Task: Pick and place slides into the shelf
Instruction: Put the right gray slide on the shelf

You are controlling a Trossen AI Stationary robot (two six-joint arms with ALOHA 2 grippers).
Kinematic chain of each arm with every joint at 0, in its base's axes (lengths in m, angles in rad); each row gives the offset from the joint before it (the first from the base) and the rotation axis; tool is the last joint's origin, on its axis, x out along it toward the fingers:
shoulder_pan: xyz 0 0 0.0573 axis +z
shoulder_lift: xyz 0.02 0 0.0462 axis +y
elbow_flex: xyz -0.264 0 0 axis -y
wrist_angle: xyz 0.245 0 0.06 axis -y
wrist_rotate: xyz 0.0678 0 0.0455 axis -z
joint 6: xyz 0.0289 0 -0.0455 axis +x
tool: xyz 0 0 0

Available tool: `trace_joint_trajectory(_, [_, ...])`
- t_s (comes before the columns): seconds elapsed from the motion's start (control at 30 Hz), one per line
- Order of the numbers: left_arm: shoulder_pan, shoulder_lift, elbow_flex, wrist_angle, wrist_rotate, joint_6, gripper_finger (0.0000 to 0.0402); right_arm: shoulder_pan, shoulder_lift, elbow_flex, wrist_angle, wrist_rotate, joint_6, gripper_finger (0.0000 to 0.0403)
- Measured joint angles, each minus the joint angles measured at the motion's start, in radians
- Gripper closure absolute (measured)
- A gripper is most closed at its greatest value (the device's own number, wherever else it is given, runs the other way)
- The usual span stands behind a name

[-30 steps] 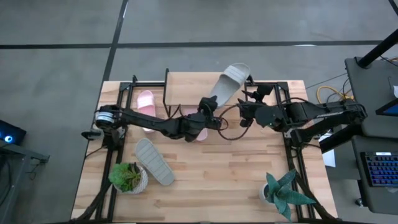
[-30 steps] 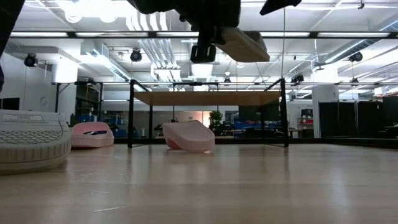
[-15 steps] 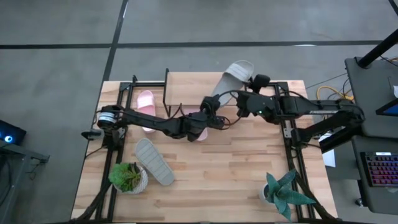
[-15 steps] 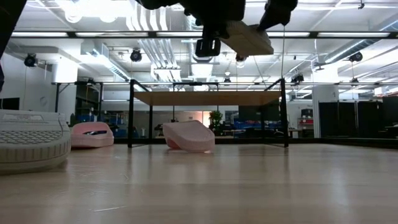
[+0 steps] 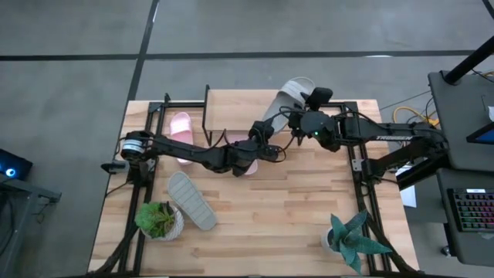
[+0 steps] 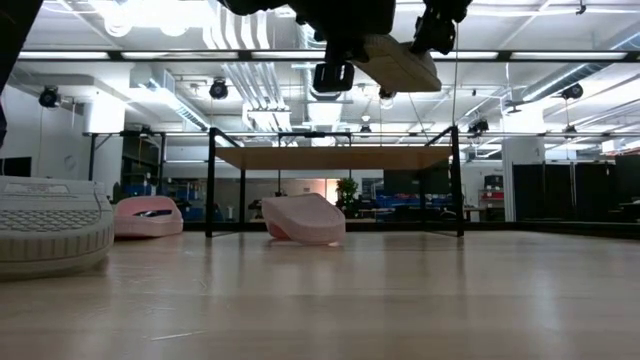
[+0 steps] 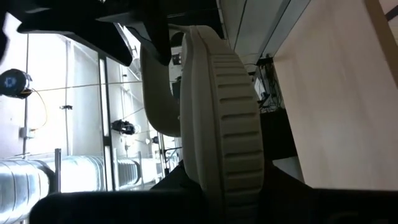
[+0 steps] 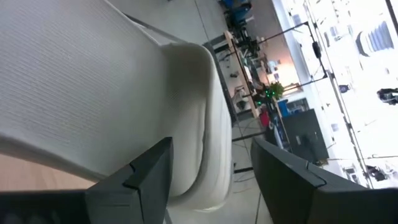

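Left tool (image 5: 265,133) clamping grey slide (image 5: 287,99), right tool (image 5: 299,116) spread beside it

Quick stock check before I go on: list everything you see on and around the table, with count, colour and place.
Grey slides: two; one held in the air over the shelf, one lying sole-up on the table's front left.
Pink slides: two; one at the shelf's left end, one mid-table under the left arm.
Shelf: one, light wood top, black frame, along the table's far edge.
Potted plants: two, green; front left and front right.
Table: one, light wood.
Left tool: shut on the raised grey slide.
Right tool: open, fingers astride that slide's far end.
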Motion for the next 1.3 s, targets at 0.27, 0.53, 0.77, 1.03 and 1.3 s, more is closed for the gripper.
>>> trace_joint_trajectory(0.27, [0.000,0.000,0.000,0.001,-0.001,0.001,0.0371,-0.034,0.000,0.000,0.006,-0.016,0.004,0.0198])
trace_joint_trajectory(0.53, [0.000,0.000,0.000,0.004,0.000,0.001,0.0371,-0.035,0.000,0.000,0.005,-0.018,0.005,0.0269])
trace_joint_trajectory(0.77, [0.000,0.000,0.000,0.024,0.002,0.002,0.0371,-0.036,0.000,0.000,-0.006,-0.033,-0.016,0.0384])
trace_joint_trajectory(1.03, [0.000,0.000,0.000,0.028,0.002,0.000,0.0371,-0.036,0.000,0.000,-0.005,-0.030,-0.024,0.0393])
trace_joint_trajectory(1.3, [-0.002,0.000,0.000,0.030,0.007,-0.028,0.0303,-0.036,0.000,0.000,-0.004,-0.025,-0.025,0.0394])
